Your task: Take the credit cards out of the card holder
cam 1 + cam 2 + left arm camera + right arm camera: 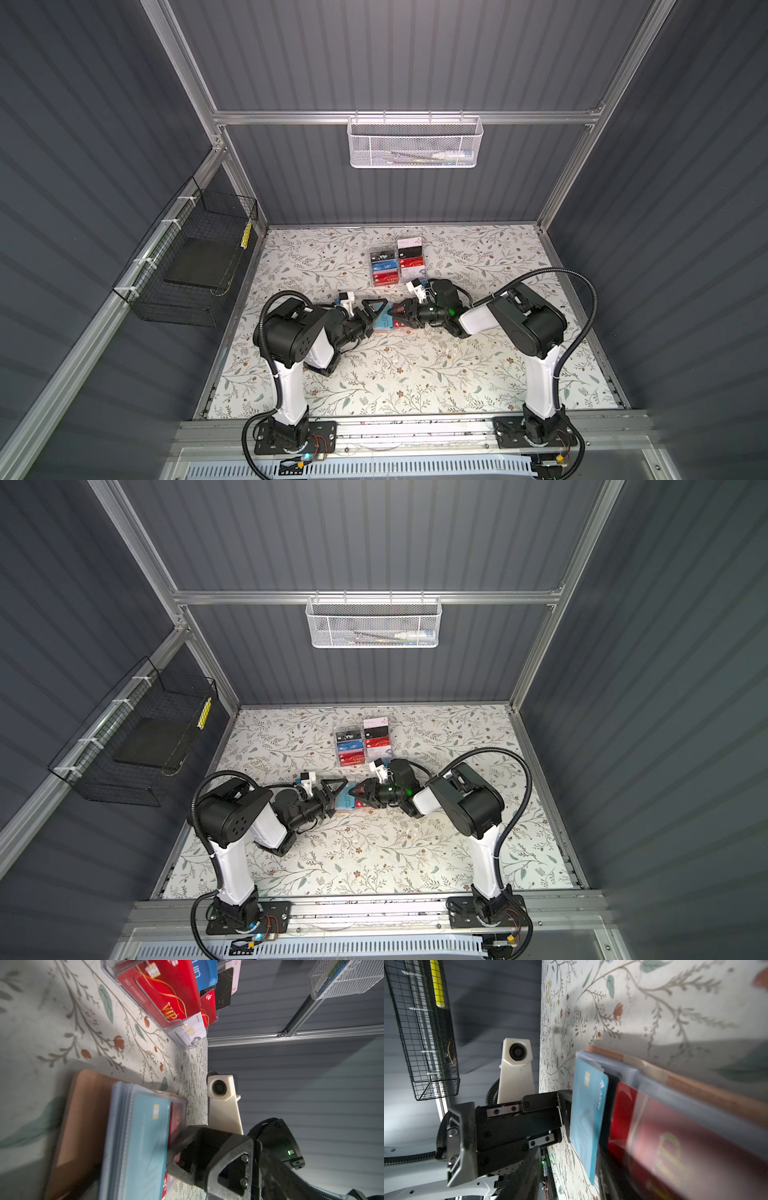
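In both top views, the card holder [382,330] is lying open between the two grippers, with its long axis running from one to the other. The right gripper [397,314] is facing it from the right. In the left wrist view, that gripper's finger is lying over the red card [176,1118] beside the teal card [145,1136]. Its jaws are standing partway closed, and a firm grip cannot be confirmed. In the right wrist view, the left gripper [565,1118] is standing fully spread just beside the teal card's sleeve, holding nothing.

We work in a lab cell: aluminium framing [407,117], ribbed grey walls [374,54], mesh basket [415,143] beyond our left gripper [379,316].
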Robot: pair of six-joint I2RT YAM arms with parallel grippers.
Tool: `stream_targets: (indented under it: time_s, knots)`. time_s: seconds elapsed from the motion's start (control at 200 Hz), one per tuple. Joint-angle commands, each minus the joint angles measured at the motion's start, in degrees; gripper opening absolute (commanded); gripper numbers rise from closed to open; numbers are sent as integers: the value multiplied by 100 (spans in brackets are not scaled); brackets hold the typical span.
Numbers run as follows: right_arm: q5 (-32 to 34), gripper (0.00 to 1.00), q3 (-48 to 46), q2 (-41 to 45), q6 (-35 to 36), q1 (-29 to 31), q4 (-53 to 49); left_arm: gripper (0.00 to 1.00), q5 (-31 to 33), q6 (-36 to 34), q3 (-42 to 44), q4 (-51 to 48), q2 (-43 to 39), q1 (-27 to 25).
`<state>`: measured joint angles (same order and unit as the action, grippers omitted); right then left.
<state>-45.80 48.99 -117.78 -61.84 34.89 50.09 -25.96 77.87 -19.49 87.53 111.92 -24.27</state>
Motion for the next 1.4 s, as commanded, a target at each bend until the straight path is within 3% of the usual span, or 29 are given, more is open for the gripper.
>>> stream_targets:
  time_s: [0.0, 0.135, 0.385, 0.901, 1.391]
  knots:
    - [-234, 44, -7, -175, -244, 107, 697, 100, 33, -21, 103, -96, 225, 1]
    - [-298, 42, -32, -222, -422, 112, 1092, 100, 37, -20, 119, -90, 221, -1]
    - [-166, 39, 86, -78, 130, 180, 145, 100, 63, -2, 115, -90, 186, 1]
    - [-157, 32, 185, -79, 269, 284, -68, 100, 92, -18, 147, -104, 144, 1]
    - [-113, 15, 75, 0, 226, 111, -12, 100, 68, -1, 192, -14, 164, 10]
